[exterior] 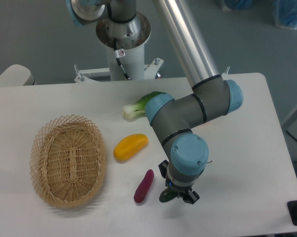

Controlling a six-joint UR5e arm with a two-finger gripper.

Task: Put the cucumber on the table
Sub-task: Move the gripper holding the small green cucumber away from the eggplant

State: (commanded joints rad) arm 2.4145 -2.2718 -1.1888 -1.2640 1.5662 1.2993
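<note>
On the white table [247,148], under grey flooring, the gripper [177,195] pinching the cucumber [166,195].

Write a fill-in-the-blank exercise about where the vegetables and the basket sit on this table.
1. The oval woven wicker basket holds ____ vegetables.
2. The slim purple eggplant lies just below the ____ pepper-like vegetable.
3. The small dark green cucumber sits at the tips of the ____.
4. The leafy bok choy lies partly behind the robot's ____.

Missing words: no; yellow; end effector; arm

Gripper [178,196] down, arm bent
</note>
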